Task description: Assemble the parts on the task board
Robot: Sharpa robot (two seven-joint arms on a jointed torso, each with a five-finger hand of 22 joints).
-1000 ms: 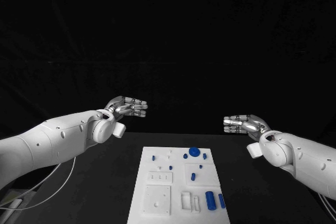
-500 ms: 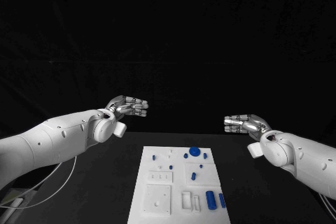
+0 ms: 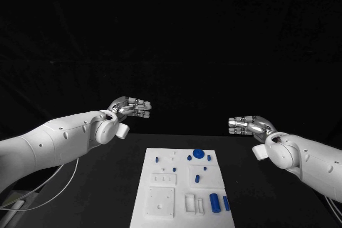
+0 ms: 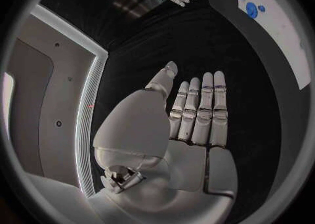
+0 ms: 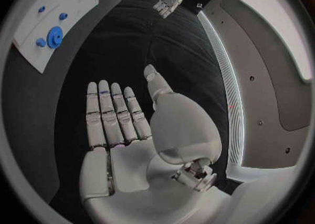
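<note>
The white task board [image 3: 158, 187] lies in the middle of the black table, near me. Blue parts rest on it: a round disc [image 3: 197, 152] at its far end, small pegs [image 3: 156, 160] around it, and two longer cylinders [image 3: 214, 203] at the near right. My left hand [image 3: 131, 108] floats above the table beyond the board's far left corner, fingers straight and together, holding nothing [image 4: 197, 113]. My right hand [image 3: 247, 125] hovers off the board's far right, likewise flat and empty [image 5: 115, 116]. The board's corner with the disc [image 5: 55, 36] shows in the right wrist view.
A white cable [image 3: 50, 193] loops beside my left arm at the table's left edge. Black table surface [image 3: 271, 198] lies open on both sides of the board.
</note>
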